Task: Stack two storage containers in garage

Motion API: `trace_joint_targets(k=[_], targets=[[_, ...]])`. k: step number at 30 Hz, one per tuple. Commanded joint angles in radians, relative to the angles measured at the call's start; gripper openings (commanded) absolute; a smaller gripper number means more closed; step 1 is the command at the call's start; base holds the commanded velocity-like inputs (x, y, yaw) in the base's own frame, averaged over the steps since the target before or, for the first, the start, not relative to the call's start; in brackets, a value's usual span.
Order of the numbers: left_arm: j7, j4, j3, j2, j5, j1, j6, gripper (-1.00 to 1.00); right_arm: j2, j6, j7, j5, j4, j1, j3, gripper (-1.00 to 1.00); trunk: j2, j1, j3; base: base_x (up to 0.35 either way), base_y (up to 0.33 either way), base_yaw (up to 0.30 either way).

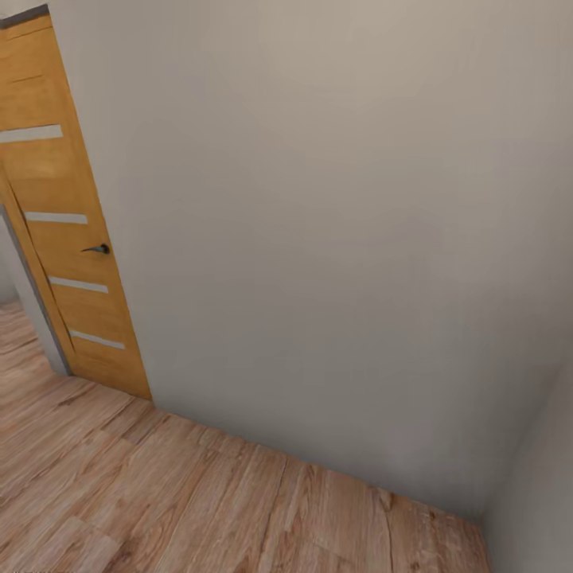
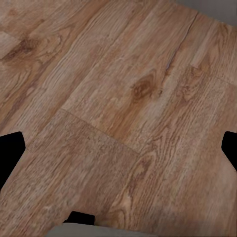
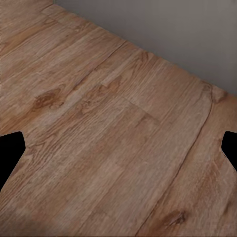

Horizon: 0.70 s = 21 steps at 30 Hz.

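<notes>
Facing a grey wall [image 1: 334, 223] corner over plank floor [image 1: 159, 493]. Wooden door [image 1: 64, 239] stands at the wall's left end. Both grippers: black fingertips [image 2: 10, 153] [image 3: 10, 153] set wide, holding nothing. Containers unseen.

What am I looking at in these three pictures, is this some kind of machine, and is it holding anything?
These are simulator renders from a wheeled robot with two arms, each ending in a pincer. The big picture comes from a camera on its head, looking forward and down. It faces a plain beige wall, with a light wooden door to the left and a wood plank floor below. The other two pictures come from cameras on its wrists, aimed along each pincer. The black shapes at the edges are the fingertips of the left pincer and those of the right pincer. Both stand wide open with nothing between them, just bare planks underneath.
</notes>
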State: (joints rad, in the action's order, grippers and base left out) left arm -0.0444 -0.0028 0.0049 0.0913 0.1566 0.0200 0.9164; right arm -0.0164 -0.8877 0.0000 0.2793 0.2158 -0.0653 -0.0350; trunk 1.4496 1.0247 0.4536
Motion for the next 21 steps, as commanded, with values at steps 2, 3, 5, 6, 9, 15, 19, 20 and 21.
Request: trace_joint_targets(k=[2,3,5,6,9,15,19,20,21], targets=[[-0.005,0.000,0.000,0.001,-0.002,0.000,0.002,1.00,-0.001,0.000,0.000,-0.002,0.002,-0.001,-0.003,1.00,0.000,0.000,0.001,0.064,0.000,0.204],[-0.005,0.000,0.000,0.001,-0.002,0.000,0.002,1.00,-0.001,0.000,0.000,-0.002,0.002,-0.001,-0.003,1.00,0.000,0.000,0.001,0.032,0.000,0.231],[-0.005,0.000,0.000,0.001,-0.002,0.000,0.003,1.00,-0.001,0.000,0.000,-0.002,0.002,0.000,-0.003,1.00,0.000,0.000,0.001,0.012,0.000,0.249],[-0.005,0.000,0.000,0.001,-0.002,0.000,0.003,1.00,-0.001,0.000,0.000,-0.002,0.002,-0.001,-0.003,1.00,0.000,0.000,0.001,0.005,0.000,0.255],[-0.005,0.000,0.000,0.001,-0.002,0.000,0.004,1.00,-0.001,0.000,0.000,-0.002,0.002,-0.001,-0.003,1.00,0.000,0.000,0.001,0.000,0.000,0.259],[-0.005,0.000,0.000,0.001,-0.002,0.000,0.003,1.00,-0.001,0.000,0.000,-0.002,0.002,-0.001,-0.003,1.00,0.000,0.000,0.001,0.049,0.004,0.260],[-0.005,0.000,0.000,0.000,-0.002,0.000,0.004,1.00,-0.001,0.000,-0.001,-0.002,0.002,-0.001,-0.003,1.00,0.000,0.000,0.001,0.244,0.012,0.260],[-0.005,0.000,0.000,0.000,-0.002,0.000,0.004,1.00,-0.001,0.000,-0.001,-0.002,0.002,-0.001,-0.003,1.00,0.000,0.000,0.001,0.284,0.005,0.260],[-0.005,0.000,0.000,-0.001,-0.001,0.000,0.004,1.00,-0.001,0.000,-0.001,-0.002,0.002,-0.001,-0.003,1.00,0.000,0.000,0.001,0.299,0.003,0.260]])
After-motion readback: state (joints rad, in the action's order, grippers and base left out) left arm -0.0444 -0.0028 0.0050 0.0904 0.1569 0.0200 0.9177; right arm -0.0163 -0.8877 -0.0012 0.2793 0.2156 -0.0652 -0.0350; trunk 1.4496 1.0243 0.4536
